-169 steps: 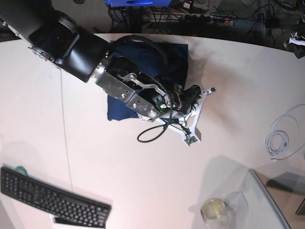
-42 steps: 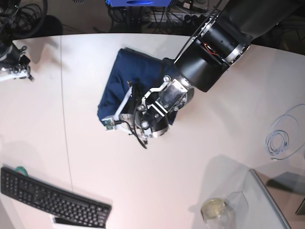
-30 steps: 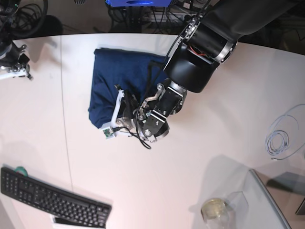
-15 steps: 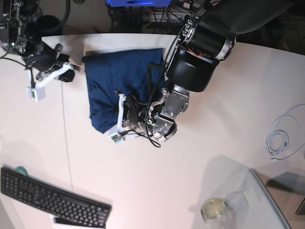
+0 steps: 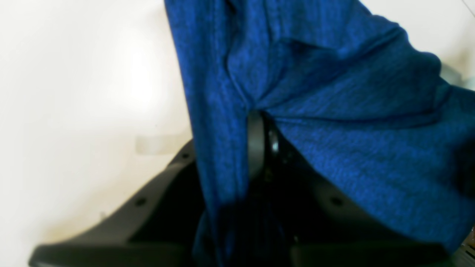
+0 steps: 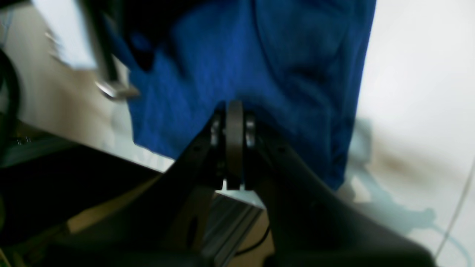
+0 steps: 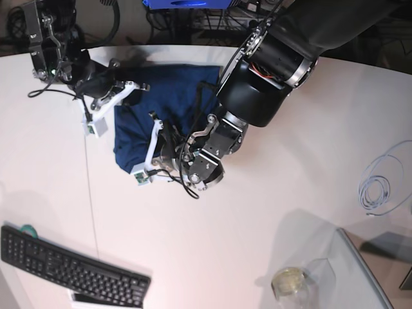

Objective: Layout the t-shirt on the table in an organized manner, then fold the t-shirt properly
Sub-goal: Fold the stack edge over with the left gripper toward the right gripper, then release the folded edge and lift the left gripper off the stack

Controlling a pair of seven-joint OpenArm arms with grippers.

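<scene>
The plain dark navy-blue soft fabric t-shirt (image 7: pixel 168 96) lies bunched at upper centre of the white smooth bench (image 7: pixel 270 212); left end effector (image 5: pixel 259 142) clenches it, right end effector (image 6: pixel 234 122) is shut empty over it (limp, light cloth; best pinched at hems).

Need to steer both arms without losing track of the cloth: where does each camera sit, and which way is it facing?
Base: overhead, looking down on the white table, dark navy-blue t-shirt and both arms.
Left wrist: on the left arm, looking along its left gripper, shut on shirt fabric over the table.
Right wrist: on the right arm, looking along its right gripper, shut at the shirt's edge; blurred.
All three views share the t-shirt.
</scene>
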